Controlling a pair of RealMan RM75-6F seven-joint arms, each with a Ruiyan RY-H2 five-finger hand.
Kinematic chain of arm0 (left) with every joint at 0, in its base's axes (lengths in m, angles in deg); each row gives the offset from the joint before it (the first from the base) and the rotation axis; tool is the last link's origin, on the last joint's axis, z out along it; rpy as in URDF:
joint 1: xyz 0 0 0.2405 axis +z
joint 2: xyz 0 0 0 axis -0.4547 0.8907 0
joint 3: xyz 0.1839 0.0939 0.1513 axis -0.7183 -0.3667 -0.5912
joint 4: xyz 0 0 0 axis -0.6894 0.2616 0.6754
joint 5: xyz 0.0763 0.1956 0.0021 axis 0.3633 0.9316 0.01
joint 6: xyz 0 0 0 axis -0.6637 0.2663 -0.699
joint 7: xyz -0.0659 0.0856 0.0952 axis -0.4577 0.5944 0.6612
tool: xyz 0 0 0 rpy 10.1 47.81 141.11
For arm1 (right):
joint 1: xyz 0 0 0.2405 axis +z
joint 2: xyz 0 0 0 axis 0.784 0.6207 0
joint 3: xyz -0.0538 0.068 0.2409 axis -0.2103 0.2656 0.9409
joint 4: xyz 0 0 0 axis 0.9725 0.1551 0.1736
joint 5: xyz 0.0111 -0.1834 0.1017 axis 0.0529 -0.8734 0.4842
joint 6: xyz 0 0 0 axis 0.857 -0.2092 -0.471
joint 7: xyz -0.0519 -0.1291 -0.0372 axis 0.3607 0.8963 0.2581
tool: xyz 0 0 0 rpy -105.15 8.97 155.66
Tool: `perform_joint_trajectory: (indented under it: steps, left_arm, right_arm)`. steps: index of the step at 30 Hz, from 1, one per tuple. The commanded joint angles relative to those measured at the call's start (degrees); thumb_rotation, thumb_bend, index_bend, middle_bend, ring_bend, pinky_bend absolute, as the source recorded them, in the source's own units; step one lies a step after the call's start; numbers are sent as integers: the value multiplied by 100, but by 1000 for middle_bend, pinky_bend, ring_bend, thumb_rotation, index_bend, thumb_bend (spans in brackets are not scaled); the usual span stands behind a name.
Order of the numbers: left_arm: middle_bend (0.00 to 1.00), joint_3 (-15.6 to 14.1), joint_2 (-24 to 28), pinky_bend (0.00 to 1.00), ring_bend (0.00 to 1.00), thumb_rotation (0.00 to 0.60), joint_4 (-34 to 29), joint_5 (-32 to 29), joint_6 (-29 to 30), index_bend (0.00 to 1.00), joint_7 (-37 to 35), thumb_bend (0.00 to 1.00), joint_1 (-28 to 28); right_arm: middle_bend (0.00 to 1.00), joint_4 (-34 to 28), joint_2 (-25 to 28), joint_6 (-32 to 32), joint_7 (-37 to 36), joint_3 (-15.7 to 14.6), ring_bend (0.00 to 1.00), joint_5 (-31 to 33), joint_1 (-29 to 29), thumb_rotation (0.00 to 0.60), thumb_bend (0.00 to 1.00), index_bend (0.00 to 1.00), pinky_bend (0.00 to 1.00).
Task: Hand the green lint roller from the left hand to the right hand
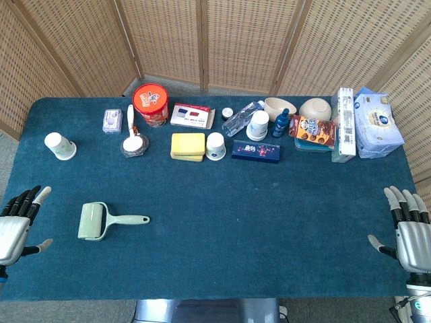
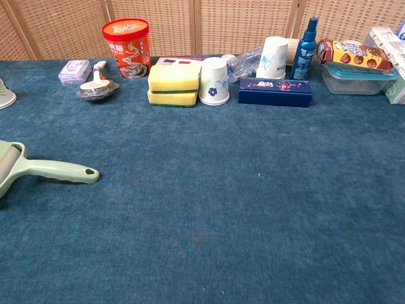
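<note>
Green lint roller (image 1: pixel 101 221) lies flat on the blue table (image 1: pixel 222 229), near the left edge and toward the near side, with its roller head to the left and its handle pointing right; in the chest view the same roller (image 2: pixel 44 170) shows at the left border, partly cut off. No hand touches it. The left hand (image 1: pixel 17 222) hovers at the near left corner, just left of the roller, holding nothing, its fingers spread apart. The right hand (image 1: pixel 407 229) is at the near right corner, well apart from the roller, likewise empty with fingers apart and pointing away. Neither hand shows in the chest view. Along the far side of the table stands a row of items: a white paper cup (image 1: pixel 59 145) at far left, a red tub (image 1: pixel 150 103), a small lavender box (image 1: pixel 112 120), a brush in a metal dish (image 1: pixel 133 142), yellow sponges (image 1: pixel 187 145) stacked, a floral paper cup (image 1: pixel 215 146), a dark blue box (image 1: pixel 256 150), a blue spray bottle (image 1: pixel 281 123), a cookie pack (image 1: pixel 314 130) on a clear container, and tissue packs (image 1: pixel 377 124) at far right. A woven screen (image 1: pixel 222 40) stands behind the table.
</note>
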Motion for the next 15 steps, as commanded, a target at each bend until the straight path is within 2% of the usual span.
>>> perform_joint_trajectory:
  steps: [1, 8, 15]
  left_arm:
    - [0, -4, -8, 91, 0, 600, 11, 3, -16, 0, 5, 0, -9]
    - [0, -18, -29, 90, 0, 600, 62, -42, -132, 0, -5, 0, -47]
    - [0, -176, -69, 74, 0, 600, 257, -151, -870, 0, 13, 0, -298]
  right_arm:
    - [0, 7, -7, -14, 9, -1, 0, 12, 2, 600, 0, 0, 0]
    - [0, 7, -21, -43, 38, -6, 0, 22, 8, 600, 0, 0, 0]
    - [0, -108, 33, -14, -8, 35, 0, 72, -10, 600, 0, 0, 0]
